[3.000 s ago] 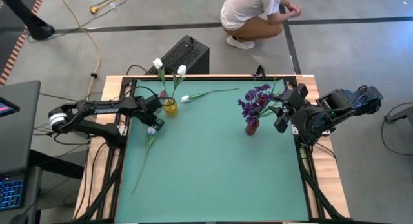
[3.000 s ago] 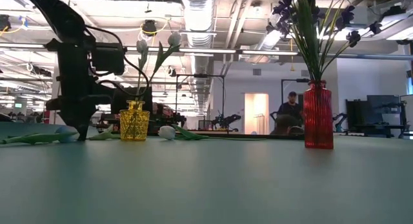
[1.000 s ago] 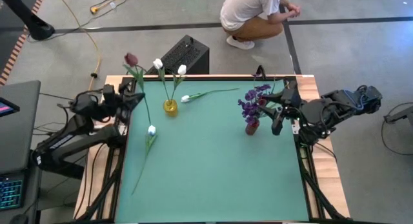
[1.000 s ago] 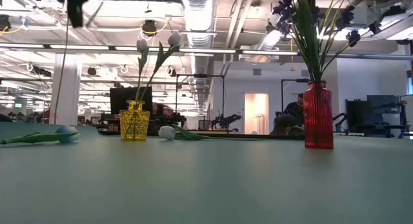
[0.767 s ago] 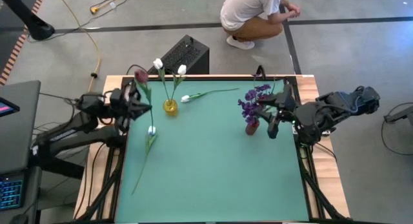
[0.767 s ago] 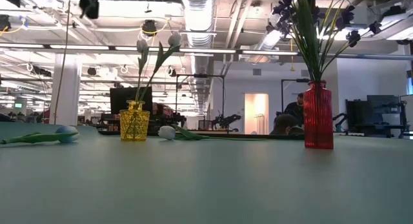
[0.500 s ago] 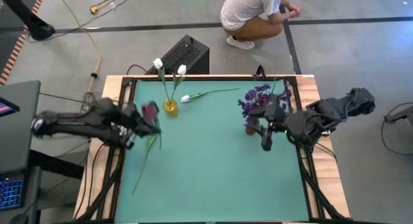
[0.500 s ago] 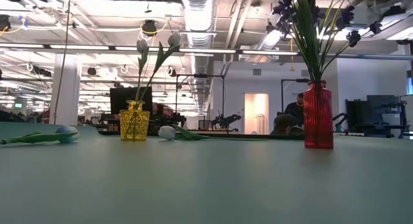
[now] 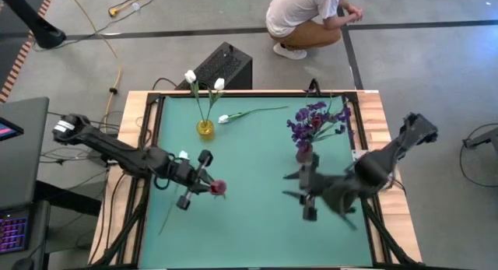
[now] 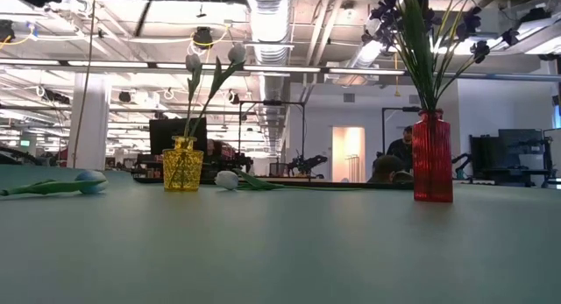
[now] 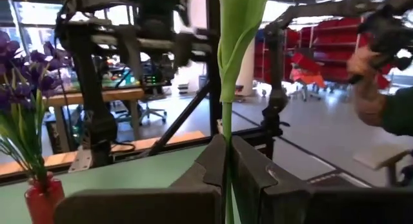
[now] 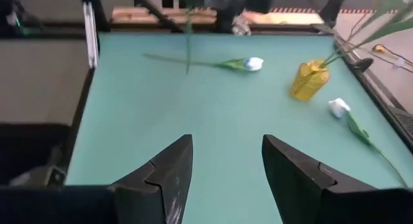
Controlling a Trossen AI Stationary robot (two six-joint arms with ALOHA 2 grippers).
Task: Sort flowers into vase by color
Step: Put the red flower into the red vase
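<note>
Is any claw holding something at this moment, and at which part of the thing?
The left claw is shut on the green stem of the dark red tulip, below its leaf. The right claw is open and holds nothing.

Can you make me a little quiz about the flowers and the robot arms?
1. True or false: the left gripper is shut on the stem of the dark red tulip.
2. How many white tulips stand in the yellow vase? A) none B) two C) five
3. Fill in: the purple flowers stand in the ____ vase.

Key: 1 true; the stem runs between its fingers in the left wrist view. 2 B; two more white tulips lie on the table. 3 red. The right gripper is open and holds nothing.
</note>
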